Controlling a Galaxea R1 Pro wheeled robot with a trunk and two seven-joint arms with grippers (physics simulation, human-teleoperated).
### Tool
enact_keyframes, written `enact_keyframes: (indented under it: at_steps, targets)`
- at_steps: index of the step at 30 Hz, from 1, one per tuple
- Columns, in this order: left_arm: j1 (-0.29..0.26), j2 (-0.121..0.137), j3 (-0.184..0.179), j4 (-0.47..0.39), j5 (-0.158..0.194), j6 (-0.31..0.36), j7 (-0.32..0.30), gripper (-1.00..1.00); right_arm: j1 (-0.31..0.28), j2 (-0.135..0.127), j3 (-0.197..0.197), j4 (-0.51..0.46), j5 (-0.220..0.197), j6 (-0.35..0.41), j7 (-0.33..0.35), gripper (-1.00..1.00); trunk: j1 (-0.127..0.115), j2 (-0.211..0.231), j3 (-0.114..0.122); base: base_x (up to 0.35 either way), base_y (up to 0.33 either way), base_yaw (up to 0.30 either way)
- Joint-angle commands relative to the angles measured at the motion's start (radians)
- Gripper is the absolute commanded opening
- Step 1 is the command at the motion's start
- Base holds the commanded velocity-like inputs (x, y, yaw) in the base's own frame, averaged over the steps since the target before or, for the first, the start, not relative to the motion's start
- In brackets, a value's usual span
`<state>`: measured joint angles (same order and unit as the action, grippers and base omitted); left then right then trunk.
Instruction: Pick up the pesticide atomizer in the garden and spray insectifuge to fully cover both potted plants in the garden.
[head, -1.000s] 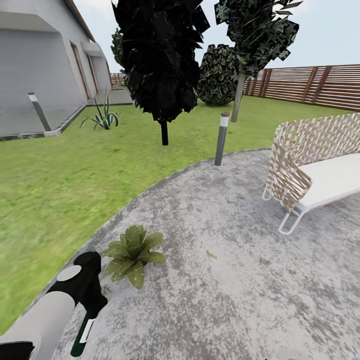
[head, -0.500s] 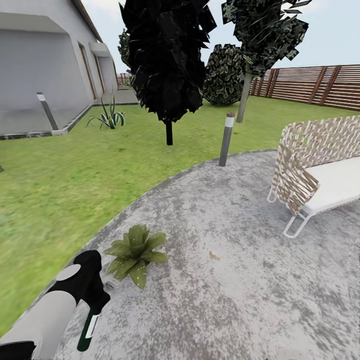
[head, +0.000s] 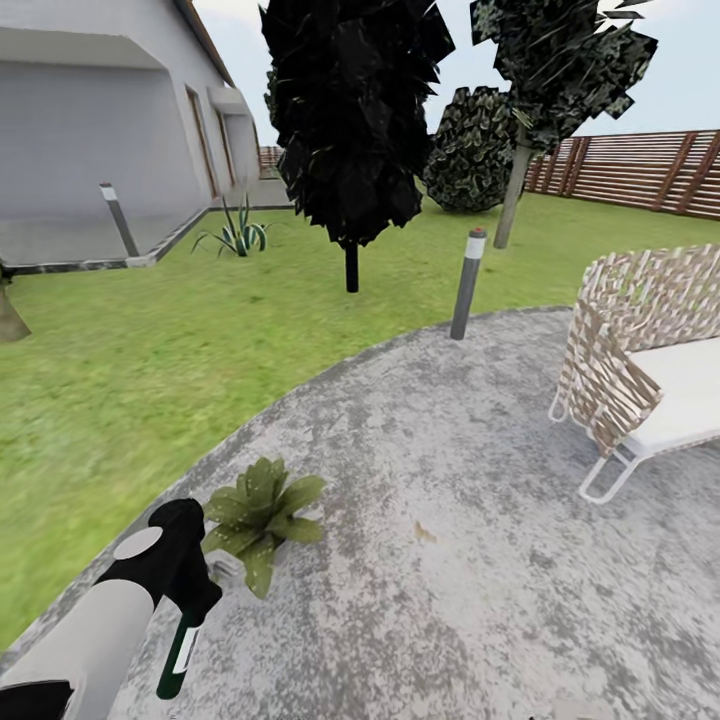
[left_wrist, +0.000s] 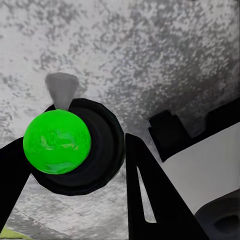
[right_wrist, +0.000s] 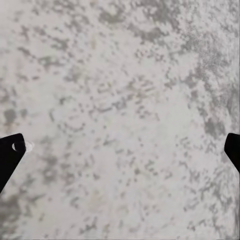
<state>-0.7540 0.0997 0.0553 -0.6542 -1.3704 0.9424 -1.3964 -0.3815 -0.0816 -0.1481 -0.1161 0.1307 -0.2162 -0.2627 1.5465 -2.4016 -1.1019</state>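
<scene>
One potted plant (head: 258, 510), a low rosette of pointed green leaves, stands on the round grey patio (head: 450, 480) near its lawn-side edge. Just in front of it, at the lower left of the head view, my left gripper (head: 186, 606) is shut on the pesticide atomizer (head: 176, 655), a slim dark bottle with a pale band that hangs downward. In the left wrist view the atomizer (left_wrist: 70, 147) sits end-on between the black fingers (left_wrist: 145, 195), showing a bright green round tip. My right gripper (right_wrist: 120, 150) is open over bare patio stone, its dark fingertips (right_wrist: 10, 150) far apart.
A grey bollard lamp (head: 467, 285) stands at the patio's far edge, and a woven white-cushioned seat (head: 650, 370) is at the right. Beyond the lawn (head: 130, 370) are a dark tree (head: 350, 130), an agave clump (head: 237, 235), the house (head: 90, 140) and a brown fence (head: 640, 170).
The whole picture has slid to the right, so the camera has turned left. My left arm and the bottle keep the same place in the view, close to the plant.
</scene>
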Motion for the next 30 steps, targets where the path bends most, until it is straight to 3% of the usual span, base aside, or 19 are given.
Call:
enact_keyframes:
  at_steps: [1,5,6,12,19,27,29,30]
  targets:
    - [-0.002,0.000,0.003,-0.001,-0.010,0.010,-0.010,-1.00,0.000,0.000,-0.008,0.001,0.010,-0.003,-0.001,1.00,0.000,0.000,-0.001,-0.013,-0.270,0.276]
    - [-0.012,0.000,0.001,-0.111,-0.013,0.014,-0.015,-1.00,0.000,0.001,-0.008,0.000,0.010,-0.003,-0.001,1.00,0.000,0.000,-0.001,-0.114,-0.267,0.213]
    - [-0.054,0.004,0.000,-0.130,-0.018,0.016,-0.019,-1.00,0.000,0.002,-0.008,0.000,0.010,-0.002,-0.001,1.00,0.000,0.000,-0.001,-0.123,-0.263,0.012]
    - [-0.130,0.013,-0.008,-0.127,-0.025,0.014,-0.100,-1.00,0.000,0.003,-0.008,0.001,0.010,-0.002,0.000,1.00,0.000,0.000,-0.001,-0.016,-0.270,0.013]
    - [-0.143,0.013,-0.011,-0.125,-0.025,0.014,-0.125,-1.00,0.000,0.003,-0.008,0.001,0.010,-0.002,-0.001,1.00,0.000,0.000,-0.001,0.158,-0.243,0.234]
    - [-0.154,0.015,-0.012,-0.125,-0.034,0.011,-0.174,-1.00,0.000,0.003,-0.008,0.001,0.010,-0.002,-0.001,1.00,0.000,0.000,-0.001,0.331,-0.015,0.278]
    - [-0.154,0.016,-0.012,-0.125,-0.049,0.004,-0.174,-1.00,0.000,0.003,-0.008,0.001,0.010,-0.002,-0.001,1.00,0.000,0.000,-0.001,0.337,0.000,0.278]
    - [-0.154,0.017,-0.022,-0.125,-0.082,0.001,-0.174,-1.00,0.000,0.003,-0.008,0.001,0.010,-0.002,-0.001,1.00,0.000,0.000,-0.001,0.338,0.000,0.278]
